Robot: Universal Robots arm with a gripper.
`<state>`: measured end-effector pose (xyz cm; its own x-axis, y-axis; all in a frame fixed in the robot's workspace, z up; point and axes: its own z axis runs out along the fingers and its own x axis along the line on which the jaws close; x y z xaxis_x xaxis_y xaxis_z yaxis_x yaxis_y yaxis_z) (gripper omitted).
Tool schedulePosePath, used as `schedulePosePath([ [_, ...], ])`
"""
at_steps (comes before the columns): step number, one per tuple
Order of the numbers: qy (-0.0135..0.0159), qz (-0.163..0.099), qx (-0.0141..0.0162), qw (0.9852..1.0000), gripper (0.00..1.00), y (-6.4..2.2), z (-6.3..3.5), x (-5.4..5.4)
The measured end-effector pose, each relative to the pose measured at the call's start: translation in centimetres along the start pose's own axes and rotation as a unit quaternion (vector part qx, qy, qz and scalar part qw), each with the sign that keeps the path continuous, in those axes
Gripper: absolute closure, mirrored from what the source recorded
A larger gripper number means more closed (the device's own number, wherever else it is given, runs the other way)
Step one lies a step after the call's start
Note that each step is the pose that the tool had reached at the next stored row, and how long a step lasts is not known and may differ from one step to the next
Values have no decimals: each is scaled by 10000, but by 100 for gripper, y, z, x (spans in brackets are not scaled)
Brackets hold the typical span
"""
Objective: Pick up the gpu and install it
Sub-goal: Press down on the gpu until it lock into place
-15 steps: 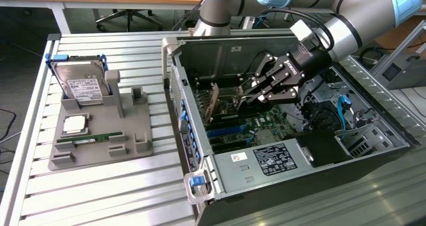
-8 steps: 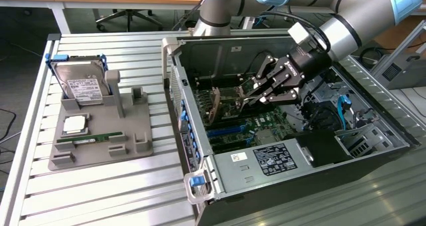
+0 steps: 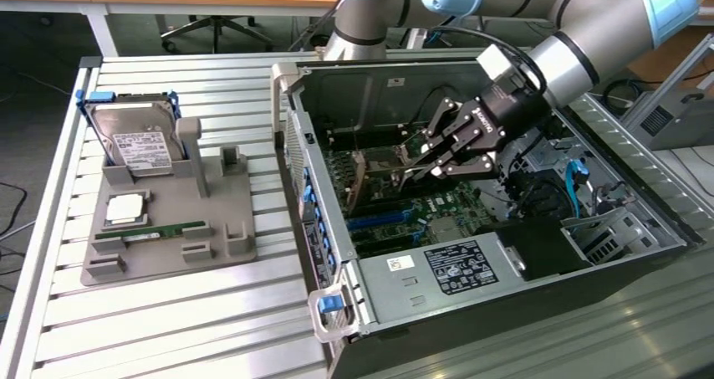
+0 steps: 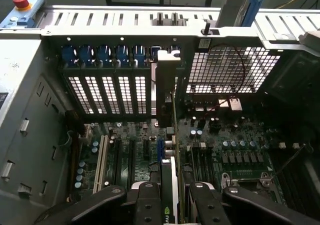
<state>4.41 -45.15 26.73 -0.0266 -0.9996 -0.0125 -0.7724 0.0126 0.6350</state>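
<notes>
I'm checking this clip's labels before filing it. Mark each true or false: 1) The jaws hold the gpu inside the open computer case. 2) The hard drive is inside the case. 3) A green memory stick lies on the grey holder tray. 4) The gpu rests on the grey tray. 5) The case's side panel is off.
1) True: the gripper is shut on the gpu over the motherboard in the computer case.
2) False: the hard drive stands on the grey tray.
3) True: the memory stick lies there.
4) False: it is in the case, gripped.
5) True.
</notes>
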Motion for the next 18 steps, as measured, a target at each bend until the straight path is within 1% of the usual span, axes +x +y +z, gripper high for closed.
schedulePosePath([
  [4,1,3,0,10000,73,1,103,4],
  [8,17,17,1,10000,73,40,197,15],
  [9,21,22,1,10000,73,36,231,28],
  [14,39,37,1,10000,73,19,324,38],
  [15,46,43,2,10000,73,21,340,38],
  [18,83,74,3,9999,73,35,385,42],
])
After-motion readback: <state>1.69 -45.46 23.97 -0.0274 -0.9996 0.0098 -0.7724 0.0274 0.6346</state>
